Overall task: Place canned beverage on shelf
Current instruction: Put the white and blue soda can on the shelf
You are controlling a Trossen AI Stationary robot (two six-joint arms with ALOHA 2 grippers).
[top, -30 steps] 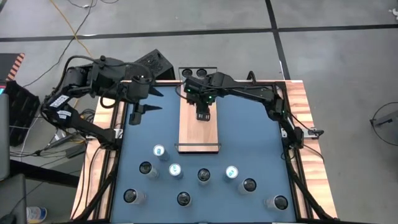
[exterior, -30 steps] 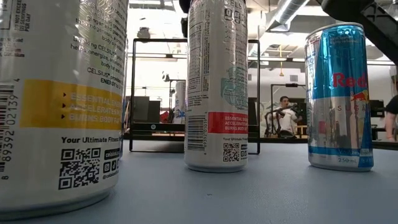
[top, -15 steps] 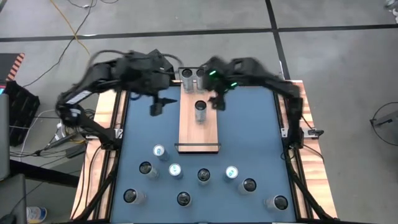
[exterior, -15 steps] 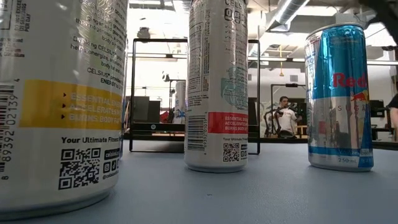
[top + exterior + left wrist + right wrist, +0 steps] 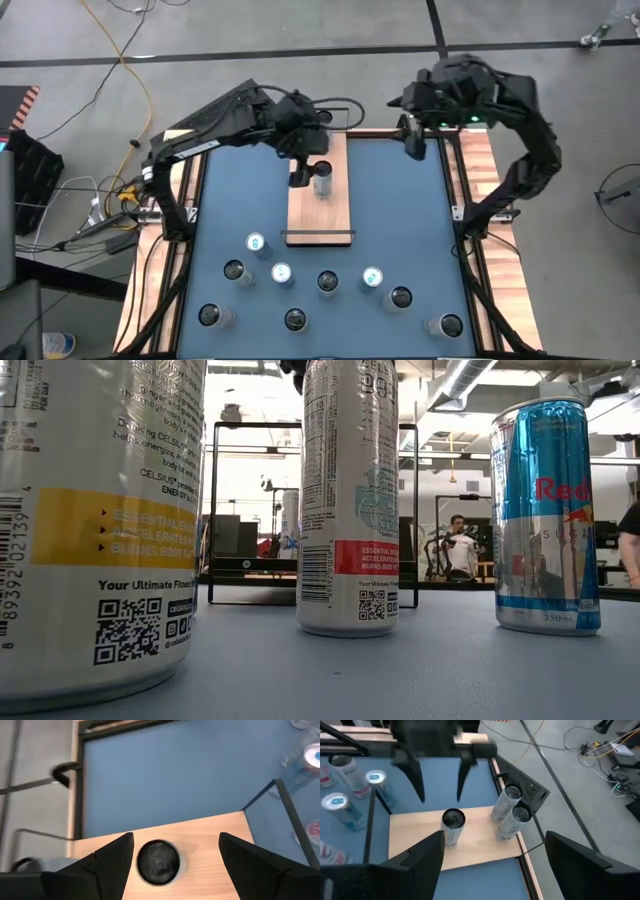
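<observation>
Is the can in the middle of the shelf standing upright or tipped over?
Upright: the can stands on the shelf, its round top facing up.

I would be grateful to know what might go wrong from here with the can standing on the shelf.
1. The left gripper hangs open well above the can on the shelf; coming down off-centre could topple it.
2. Two more cans crowd the shelf's far end, so a fall could knock them.
</observation>
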